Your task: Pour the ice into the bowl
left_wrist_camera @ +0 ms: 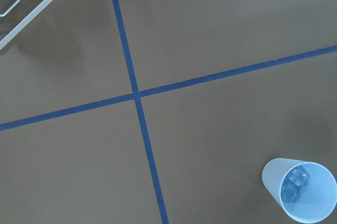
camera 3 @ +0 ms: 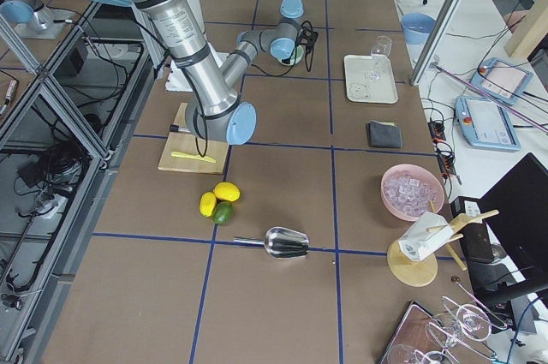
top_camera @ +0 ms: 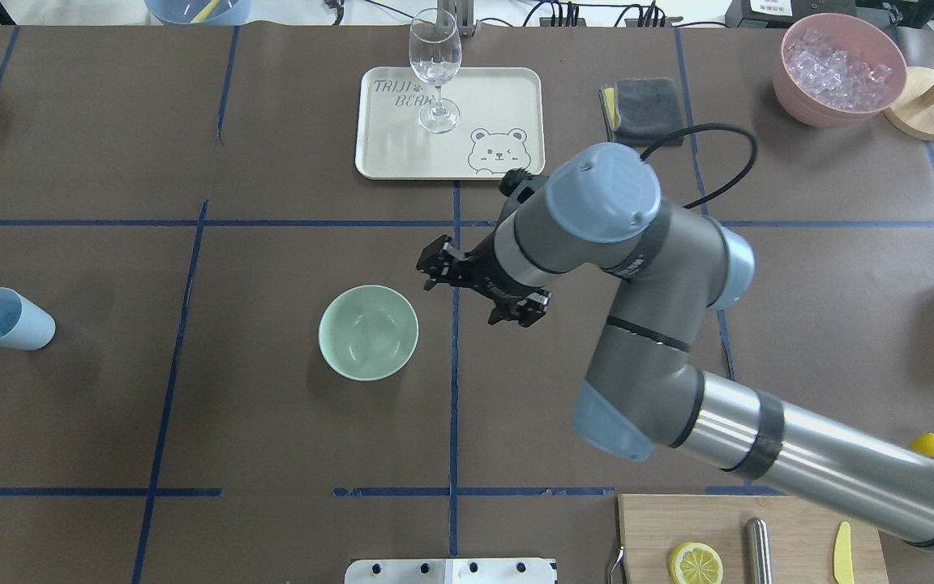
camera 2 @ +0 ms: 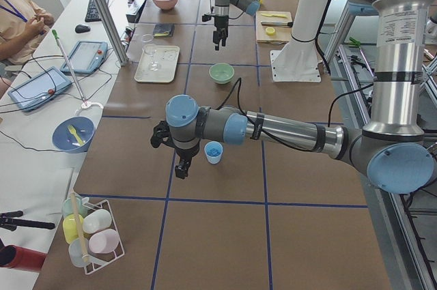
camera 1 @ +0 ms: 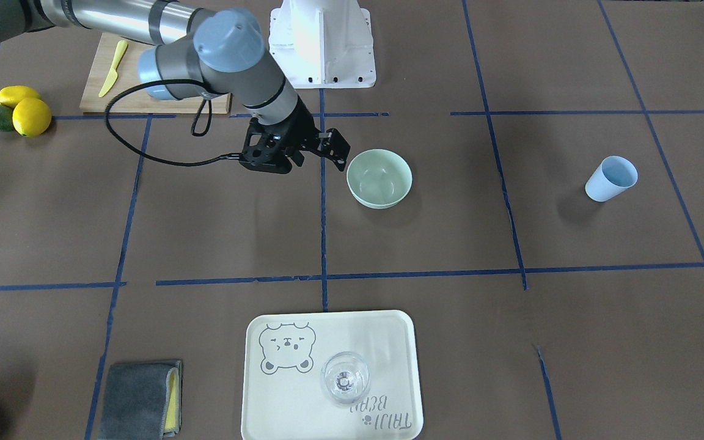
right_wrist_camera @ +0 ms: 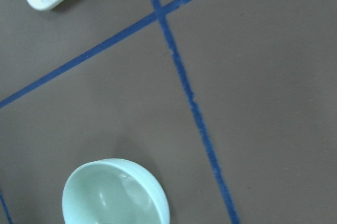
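Right now my right gripper (top_camera: 477, 289) hangs with jaws apart and empty, just beside the bare bowl (top_camera: 368, 332). The ice (left_wrist_camera: 297, 176) sits in the blue cup (left_wrist_camera: 316, 205), well apart from the bowl and near the left gripper (camera 2: 182, 164), whose jaws are open. So I reckon nothing is grasped yet: next comes taking that cup and tipping it.

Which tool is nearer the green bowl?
Right. The right tool hangs beside the round pale-green plastic bowl; the left tool is far off, by the light-blue plastic cup.
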{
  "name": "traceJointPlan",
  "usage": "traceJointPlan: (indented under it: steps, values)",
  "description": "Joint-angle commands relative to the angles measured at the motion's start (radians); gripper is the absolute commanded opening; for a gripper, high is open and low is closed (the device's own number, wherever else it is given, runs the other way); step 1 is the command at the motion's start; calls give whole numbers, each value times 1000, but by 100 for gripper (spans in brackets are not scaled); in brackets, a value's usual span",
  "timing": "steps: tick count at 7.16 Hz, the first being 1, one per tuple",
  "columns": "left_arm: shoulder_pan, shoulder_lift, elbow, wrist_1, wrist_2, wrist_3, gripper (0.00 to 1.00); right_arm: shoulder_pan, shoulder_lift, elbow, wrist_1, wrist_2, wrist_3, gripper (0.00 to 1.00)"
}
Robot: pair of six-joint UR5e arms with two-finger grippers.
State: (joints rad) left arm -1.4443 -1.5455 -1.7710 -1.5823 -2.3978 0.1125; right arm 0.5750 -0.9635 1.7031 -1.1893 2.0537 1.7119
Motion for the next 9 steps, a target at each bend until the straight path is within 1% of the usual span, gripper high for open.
traceJointPlan:
  steps: [1,2,3,4,5,6,7,8,9]
  values:
    - [108,-8,-31,-53,-1,-104,100,86,-197,125,46,80,-85,100]
    - [132,2,-98,-76,-1,-228,100,86,-207,121,49,72,-87,100]
    - [186,2,-152,-79,8,-241,100,88,-205,122,50,72,-87,100]
    - [217,10,-169,-119,37,-255,100,88,-205,124,50,68,-87,100]
    - [273,10,-179,-183,90,-269,100,88,-207,124,50,65,-87,100]
    - [327,40,-212,-297,170,-348,100,88,-207,121,50,65,-89,100]
    - [340,142,-193,-569,176,-414,100,86,-208,115,50,62,-103,100]
    - [341,254,-109,-842,178,-489,100,88,-211,113,50,60,-106,100]
    - [353,274,-87,-896,196,-573,100,86,-219,112,50,59,-107,100]
